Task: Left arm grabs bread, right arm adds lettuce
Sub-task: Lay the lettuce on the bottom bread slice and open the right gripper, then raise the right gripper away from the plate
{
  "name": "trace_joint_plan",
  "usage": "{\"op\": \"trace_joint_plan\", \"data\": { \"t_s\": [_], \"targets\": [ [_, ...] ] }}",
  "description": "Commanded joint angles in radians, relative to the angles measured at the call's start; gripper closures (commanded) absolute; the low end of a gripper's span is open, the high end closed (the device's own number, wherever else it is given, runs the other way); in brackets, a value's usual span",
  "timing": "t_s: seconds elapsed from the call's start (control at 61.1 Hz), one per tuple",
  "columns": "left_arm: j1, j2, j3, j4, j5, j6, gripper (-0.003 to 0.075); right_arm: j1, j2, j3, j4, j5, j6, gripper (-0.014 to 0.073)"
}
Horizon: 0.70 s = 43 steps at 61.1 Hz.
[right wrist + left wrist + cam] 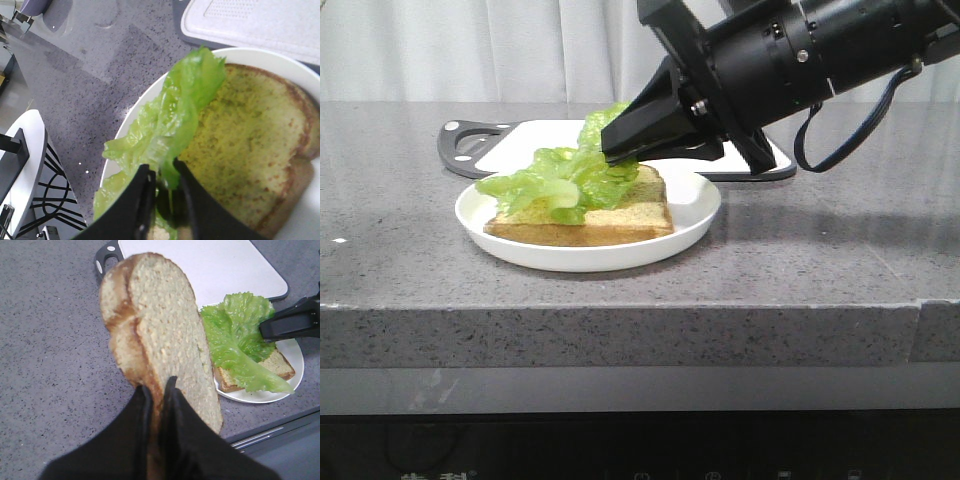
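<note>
My left gripper (157,385) is shut on the crust edge of the bread (160,325), a thick pale slice held up above the grey counter; this gripper does not show in the front view. A second toast slice (620,215) (280,367) (250,140) lies on the white plate (695,215) (296,352) (260,54). The ruffled green lettuce (560,180) (237,335) (185,105) drapes over that slice. My right gripper (610,155) (162,170) (262,330) is letting go of the lettuce's end, low over the plate.
A white cutting board (520,140) (210,265) (260,20) with a dark handle frame lies just behind the plate. The plate stands near the counter's front edge (620,310). A white stand with black legs (25,165) is off the counter's side.
</note>
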Motion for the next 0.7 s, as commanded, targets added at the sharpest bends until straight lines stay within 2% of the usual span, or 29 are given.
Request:
{"op": "trace_joint_plan", "data": {
  "t_s": [0.0, 0.18, 0.311, 0.54, 0.687],
  "targets": [
    [0.003, -0.003, -0.025, -0.035, -0.068, -0.005, 0.0741, -0.024, -0.051, -0.028, 0.019, 0.025, -0.016, 0.0361],
    [0.003, -0.003, -0.025, -0.046, -0.068, -0.005, 0.0741, -0.073, -0.105, -0.028, -0.088, 0.026, 0.019, 0.0198],
    [0.003, 0.013, -0.025, -0.142, -0.072, -0.001, 0.0741, -0.12, -0.183, -0.028, -0.228, 0.03, 0.103, 0.0169],
    [0.001, 0.161, -0.025, -0.566, 0.012, 0.204, 0.0741, -0.139, -0.392, -0.028, -0.605, 0.054, 0.404, 0.0169],
    [-0.004, 0.307, -0.025, -0.797, 0.062, 0.357, 0.0741, -0.139, -0.529, -0.028, -0.738, 0.096, 0.521, 0.0179]
  ]
}}
